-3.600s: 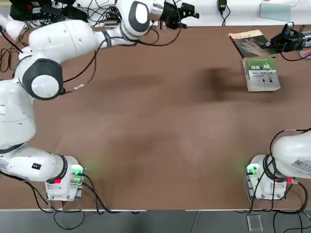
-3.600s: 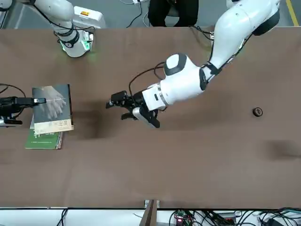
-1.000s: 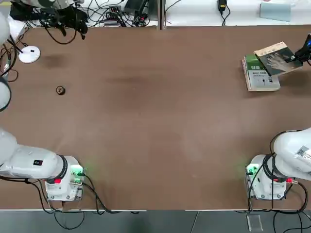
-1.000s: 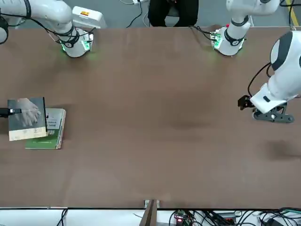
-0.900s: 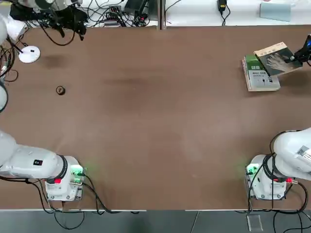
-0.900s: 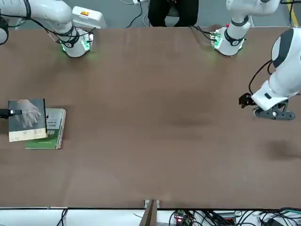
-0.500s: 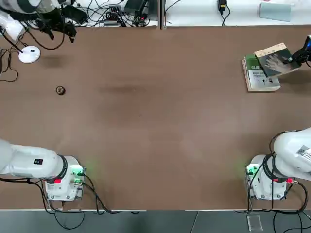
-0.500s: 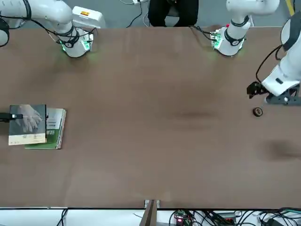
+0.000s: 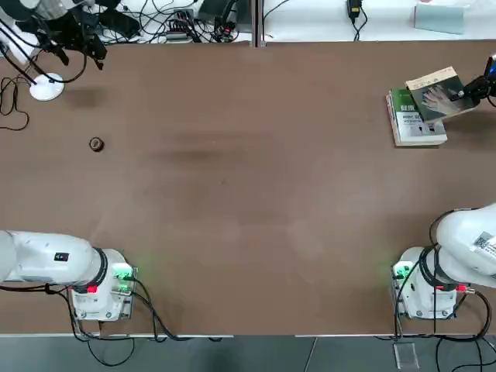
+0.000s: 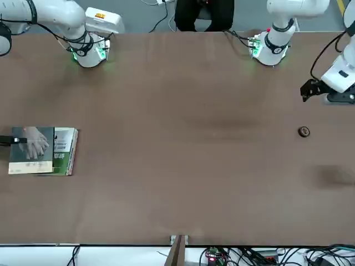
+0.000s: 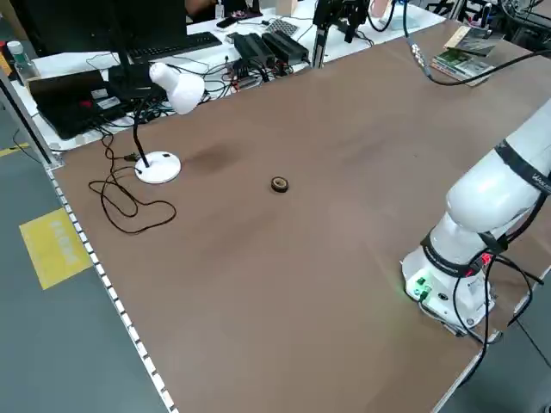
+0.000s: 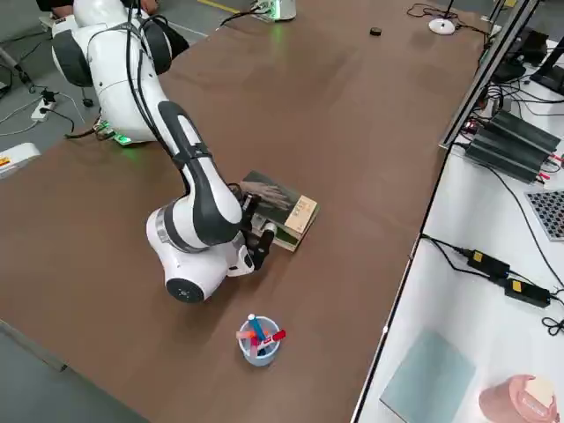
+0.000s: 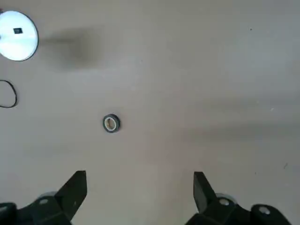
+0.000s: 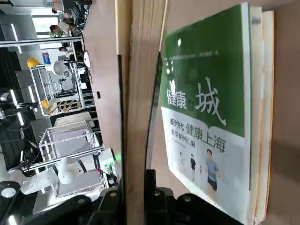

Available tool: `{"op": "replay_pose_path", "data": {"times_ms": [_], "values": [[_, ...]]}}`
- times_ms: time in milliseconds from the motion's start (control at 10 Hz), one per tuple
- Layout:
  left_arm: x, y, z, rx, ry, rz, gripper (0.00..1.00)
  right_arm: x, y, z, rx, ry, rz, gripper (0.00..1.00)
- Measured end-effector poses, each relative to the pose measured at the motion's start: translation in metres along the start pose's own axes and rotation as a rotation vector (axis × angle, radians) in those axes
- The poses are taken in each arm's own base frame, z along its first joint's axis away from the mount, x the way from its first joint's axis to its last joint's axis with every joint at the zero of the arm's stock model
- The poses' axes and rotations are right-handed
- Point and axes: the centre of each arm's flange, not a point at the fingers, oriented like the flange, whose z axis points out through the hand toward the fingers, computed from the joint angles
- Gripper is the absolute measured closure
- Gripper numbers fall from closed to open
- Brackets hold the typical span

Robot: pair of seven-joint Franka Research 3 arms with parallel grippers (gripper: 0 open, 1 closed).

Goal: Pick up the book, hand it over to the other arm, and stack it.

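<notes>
Right wrist view: thin book pinched between the two fingers of the right end effector, cover and page block clamped together, beside the green-and-white book. In the top view, seen partly over that thicker book near the far right of the counter; contact between the two covers impossible to tell. Likely to handle as light and a little floppy, with smooth covers apt to slide or fan open under a loose pinch. Best taken flat across the full thickness, well in from the edge, and kept level while lowering. Already in the right end effector, so probably at the stacking step; next, likely to need squaring over the lower book before release. Left end effector spread wide, holding nothing, up near the far left. Smooth brown counter, with a small black ring and a white lamp base far left, and a cup of markers to the right. Beyond the robot's side, dark-trousered legs of a person.
</notes>
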Motion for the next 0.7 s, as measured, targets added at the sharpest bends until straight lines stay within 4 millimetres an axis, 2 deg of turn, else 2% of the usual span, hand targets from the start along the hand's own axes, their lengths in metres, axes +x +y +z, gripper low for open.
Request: {"op": "replay_pose_path", "data": {"times_ms": [500, 700], "values": [[-0.001, -0.047, -0.012, -0.031, 0.027, 0.010, 0.00, 0.001, 0.010, 0.013, -0.007, -0.035, 0.002, 0.84], [-0.002, -0.058, -0.015, -0.031, 0.029, 0.014, 0.00, 0.000, 0.014, 0.014, -0.015, -0.046, 0.008, 0.84]]}}
